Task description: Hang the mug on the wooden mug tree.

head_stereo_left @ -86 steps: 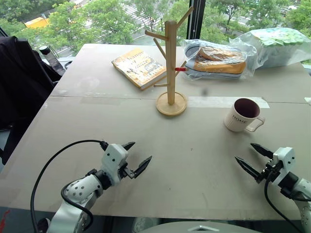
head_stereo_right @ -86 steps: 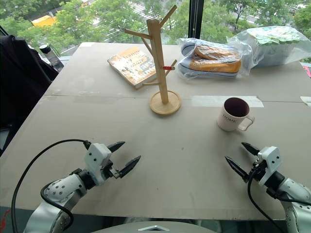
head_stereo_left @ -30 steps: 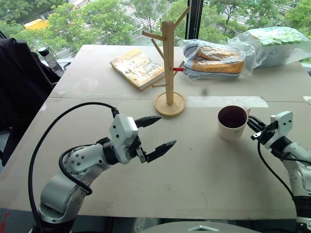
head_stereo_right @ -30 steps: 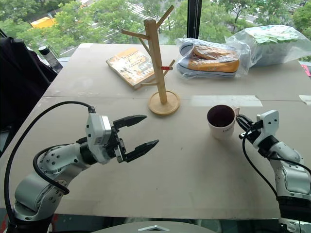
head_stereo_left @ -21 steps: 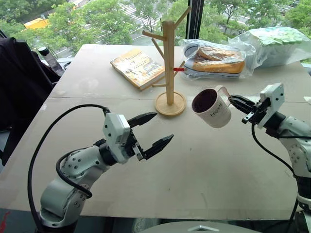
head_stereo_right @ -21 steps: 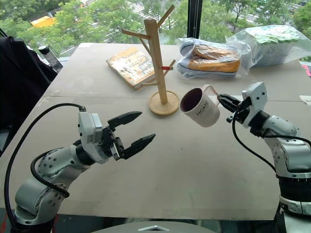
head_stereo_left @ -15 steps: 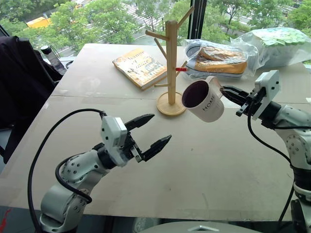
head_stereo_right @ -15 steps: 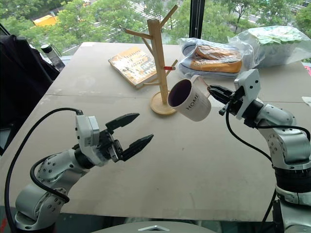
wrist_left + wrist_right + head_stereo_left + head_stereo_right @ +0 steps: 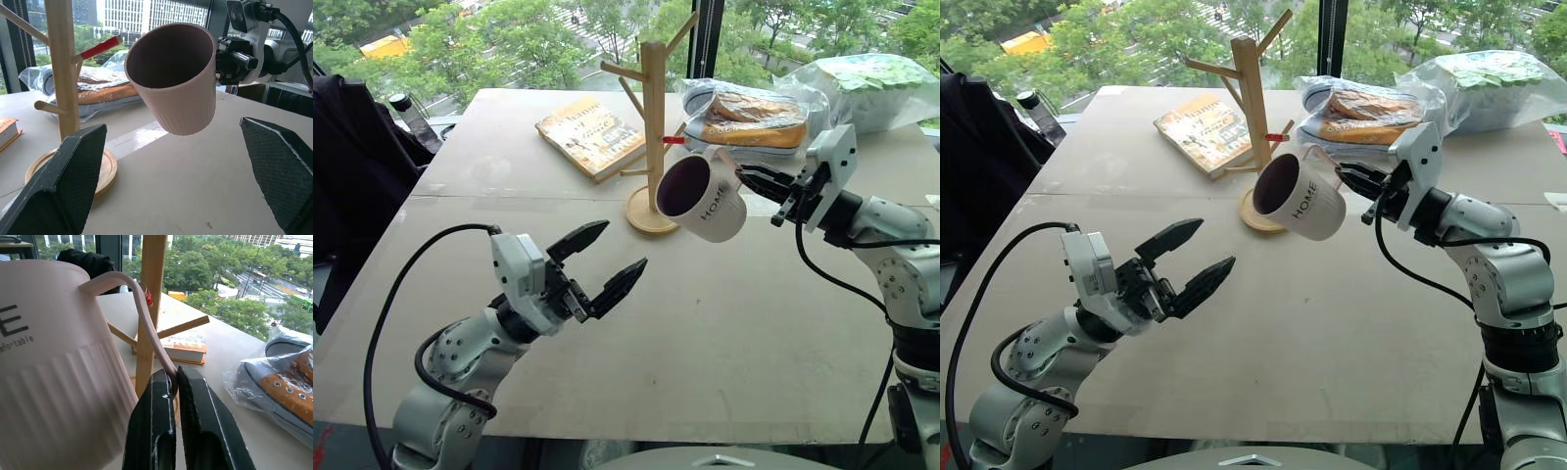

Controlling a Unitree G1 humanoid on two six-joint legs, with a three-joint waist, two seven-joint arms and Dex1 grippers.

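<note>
1. Mug, cream-white ceramic with maroon inside (image 9: 701, 198), hangs tilted above the worktop (image 9: 734, 333), beside the tall light-wood mug tree (image 9: 654, 117).
2. My right fingers (image 9: 177, 396) are clamped on its thin loop handle (image 9: 146, 323); rigid, breakable, likely swings.
3. My left fingers (image 9: 599, 265) are apart, holding nothing.

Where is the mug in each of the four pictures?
Left eye view: the mug hangs tilted in the air, just right of centre, held by its handle.
Right eye view: near the middle.
Left wrist view: upper middle, mouth towards the camera.
Right wrist view: fills the left side.
Shared landmark: the wooden mug tree, close behind the mug.
</note>
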